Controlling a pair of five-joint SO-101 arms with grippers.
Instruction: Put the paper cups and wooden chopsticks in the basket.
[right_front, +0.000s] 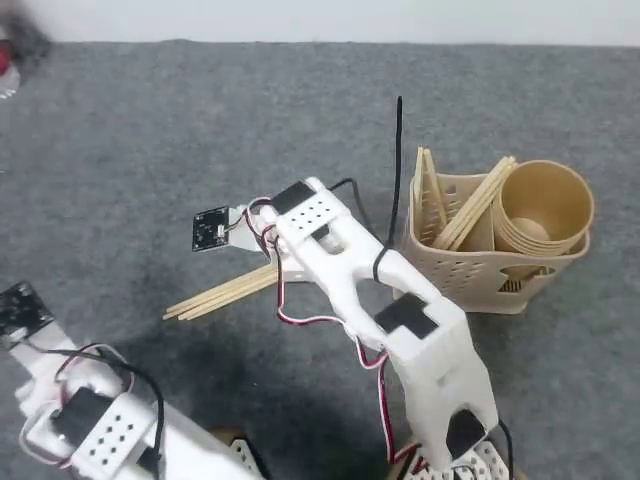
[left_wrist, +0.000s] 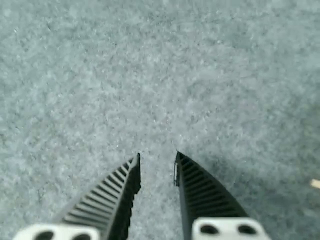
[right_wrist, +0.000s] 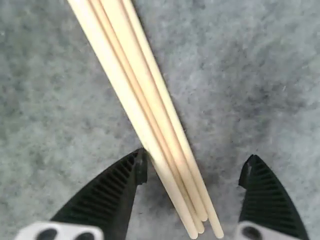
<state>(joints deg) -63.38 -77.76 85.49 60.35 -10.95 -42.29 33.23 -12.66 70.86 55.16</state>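
Note:
A bundle of wooden chopsticks (right_front: 220, 295) lies flat on the grey carpet, left of the basket (right_front: 470, 272). In the right wrist view these chopsticks (right_wrist: 145, 125) run between the fingers of my right gripper (right_wrist: 197, 157), which is open and low over their near ends. The right arm (right_front: 400, 310) reaches from the front edge over them. The beige basket holds stacked paper cups (right_front: 545, 205) and several upright chopsticks (right_front: 470, 205). My left gripper (left_wrist: 158, 156) is narrowly open over bare carpet with nothing in it; its arm (right_front: 90, 425) is at the front left.
Grey carpet (right_front: 150, 140) covers the table, with open space to the left and behind. A red and white object (right_front: 5, 65) is at the far left corner. A pale tip (left_wrist: 315, 183) pokes in at the edge of the left wrist view.

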